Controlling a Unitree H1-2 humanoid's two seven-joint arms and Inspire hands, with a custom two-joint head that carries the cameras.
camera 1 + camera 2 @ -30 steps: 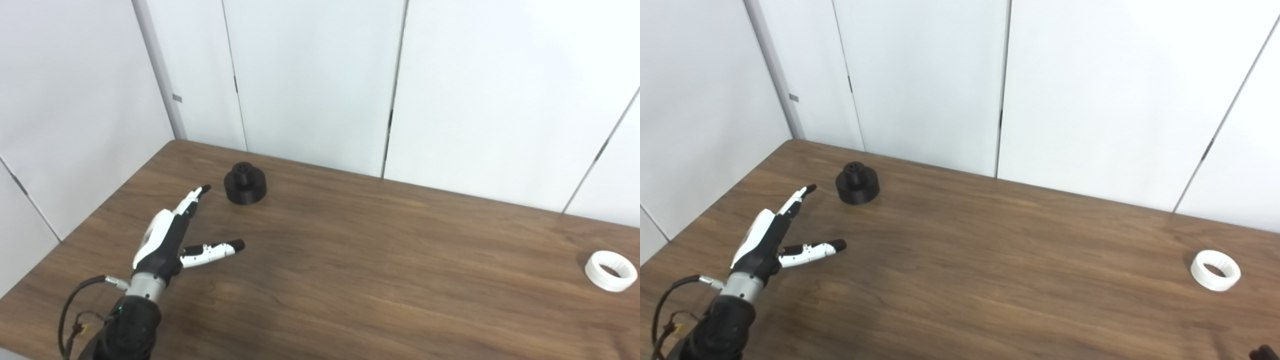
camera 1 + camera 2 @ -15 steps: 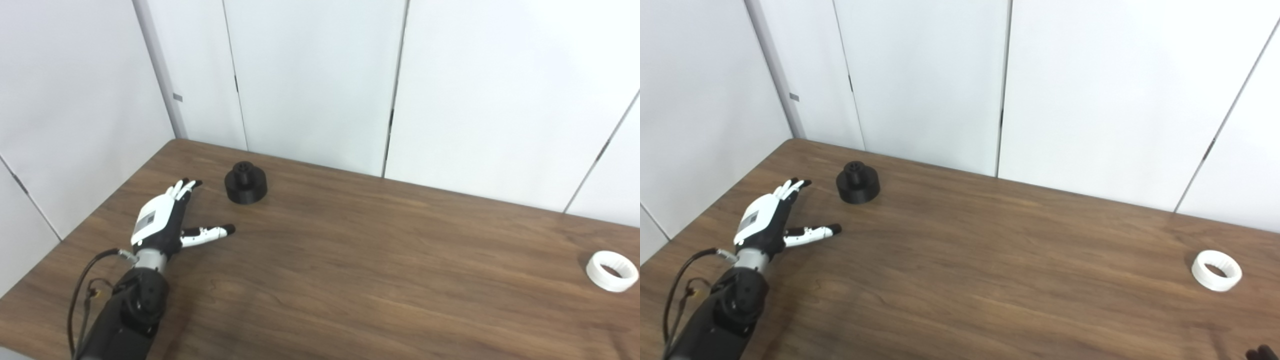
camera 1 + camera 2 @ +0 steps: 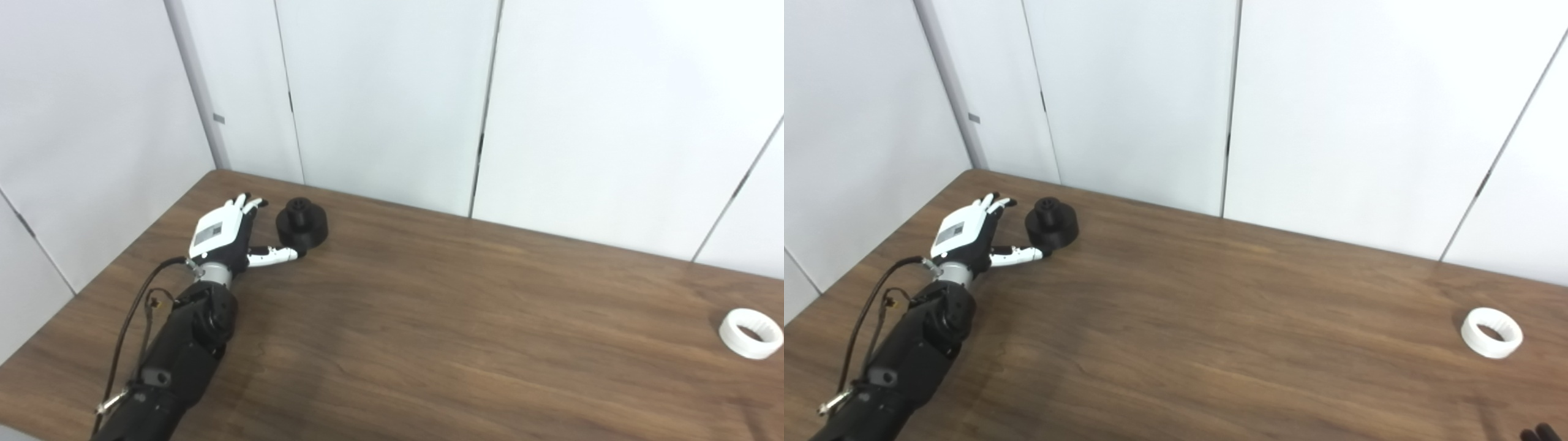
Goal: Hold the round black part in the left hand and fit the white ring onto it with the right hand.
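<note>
While the left arm reaches far across the tabletop (image 3: pixel 429 318), the scene reads as follows.

Left eye view
- left hand (image 3: pixel 229 236): fingers spread, holding nothing; thumb (image 3: pixel 275 255) stretched toward 3 o'clock, its tip at the base of the black part
- round black part (image 3: pixel 301 222): standing upright near the back left corner, just at 3 o'clock of the left hand
- white ring (image 3: pixel 750 333): lying flat far off at 3 o'clock, well apart from the black part
- in the way: bare wood between part and ring; white wall panels (image 3: pixel 392 98) close behind the part

Right eye view
- left hand (image 3: pixel 968 236): spread, fingers pointing to 1 o'clock beside the black part (image 3: pixel 1051 222)
- white ring (image 3: pixel 1491 332): alone near the right edge
- right hand (image 3: pixel 1537 434): only dark fingertips at the bottom right corner, 5 o'clock of the ring; whether spread or closed cannot be told
</note>
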